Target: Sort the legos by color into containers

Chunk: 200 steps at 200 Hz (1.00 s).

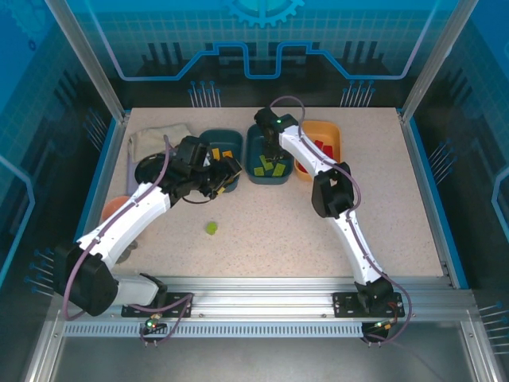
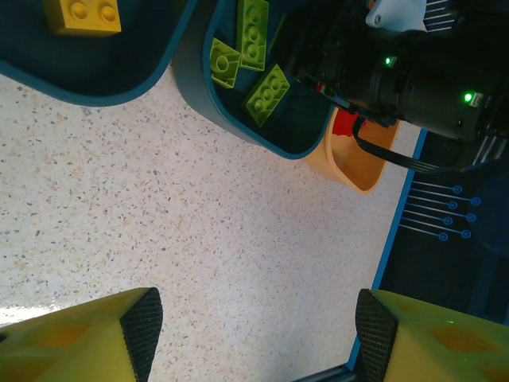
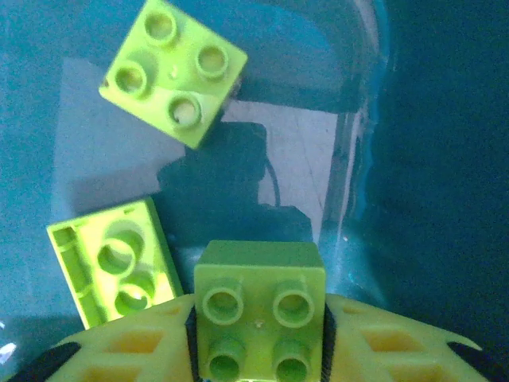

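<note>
The right gripper [image 3: 258, 354] is squeezing a square green brick [image 3: 258, 298] tight between its two fingers. It is hanging low inside the middle teal tub [image 1: 251, 159]. Two more green bricks [image 3: 173, 72] are lying on the tub floor just under it, so this looks like the green tub. The brick is being held here so it can drop in with the others. I think letting go is the next little step.

The left gripper [image 2: 254, 334] is standing wide open with nothing in it. It is hovering over the bare table [image 2: 199, 239], just on the near side of the tubs. The left teal tub [image 2: 119, 68] is holding a yellow brick [image 2: 83, 16]. The orange tub [image 1: 330, 131] on the right is holding red bricks [image 1: 321, 146].

A lone green brick [image 1: 211, 228] is sitting on the table, nearer than the tubs. It is lying on the left arm's side, so the open left gripper is probably getting ready to fetch it.
</note>
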Available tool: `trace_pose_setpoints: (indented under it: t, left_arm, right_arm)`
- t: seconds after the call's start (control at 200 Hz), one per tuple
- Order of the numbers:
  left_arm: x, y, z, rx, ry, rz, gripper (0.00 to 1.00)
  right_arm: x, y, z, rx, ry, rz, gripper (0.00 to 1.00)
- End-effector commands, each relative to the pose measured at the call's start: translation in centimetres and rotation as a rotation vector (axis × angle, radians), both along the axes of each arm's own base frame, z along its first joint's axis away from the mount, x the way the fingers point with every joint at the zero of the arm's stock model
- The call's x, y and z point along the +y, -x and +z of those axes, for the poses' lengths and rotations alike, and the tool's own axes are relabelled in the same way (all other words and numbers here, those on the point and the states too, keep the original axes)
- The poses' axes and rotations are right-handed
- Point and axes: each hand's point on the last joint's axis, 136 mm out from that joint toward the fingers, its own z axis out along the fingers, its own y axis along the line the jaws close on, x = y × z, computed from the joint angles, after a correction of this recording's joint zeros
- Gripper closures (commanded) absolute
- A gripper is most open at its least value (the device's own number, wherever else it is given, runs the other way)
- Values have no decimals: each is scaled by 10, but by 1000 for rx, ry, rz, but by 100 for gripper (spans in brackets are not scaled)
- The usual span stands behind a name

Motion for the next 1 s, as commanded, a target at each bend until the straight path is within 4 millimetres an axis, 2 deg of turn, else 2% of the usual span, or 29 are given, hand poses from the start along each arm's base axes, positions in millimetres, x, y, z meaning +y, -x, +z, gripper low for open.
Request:
trace_pose_setpoints:
  t: [0.0, 0.06, 0.14, 0.305, 0.385, 0.455, 0.49, 0.525, 0.53, 0.595, 0.73, 0.845, 0.995]
  left_arm:
    - [-1, -1, 10, -23, 13, -29, 31]
    - [1, 1, 9, -20, 13, -25, 31]
    - [4, 3, 10, -23, 13, -17, 31]
    - [11, 10, 16, -32, -2, -1, 31]
    - [21, 17, 19, -34, -26, 22, 31]
    - [33, 26, 20, -25, -63, 55, 30]
    - [41, 34, 19, -13, -91, 75, 30]
    - [50, 42, 20, -7, -114, 101, 31]
    - [52, 43, 19, -4, -119, 105, 31]
    - [69, 60, 20, -2, -158, 147, 31]
    - [105, 102, 15, 21, -218, 241, 30]
    - [129, 140, 4, 55, -239, 307, 30]
    - [150, 183, -15, 109, -242, 357, 30]
  right_arm:
    - [4, -4, 2, 3, -35, -3, 50]
    - [8, -4, 6, -5, -46, 4, 44]
    - [17, -5, 20, -38, -64, 31, 42]
    - [43, -4, 77, -158, -100, 118, 43]
    - [56, 5, 104, -204, -115, 161, 43]
    - [73, 20, 120, -226, -133, 218, 43]
    - [84, 30, 128, -236, -148, 259, 43]
    - [95, 42, 125, -230, -153, 306, 42]
    - [96, 43, 131, -239, -159, 312, 42]
    - [122, 72, 138, -253, -184, 424, 38]
    - [175, 148, 128, -234, -265, 687, 31]
    - [202, 210, 104, -137, -350, 839, 25]
    - [221, 272, 69, -19, -346, 991, 18]
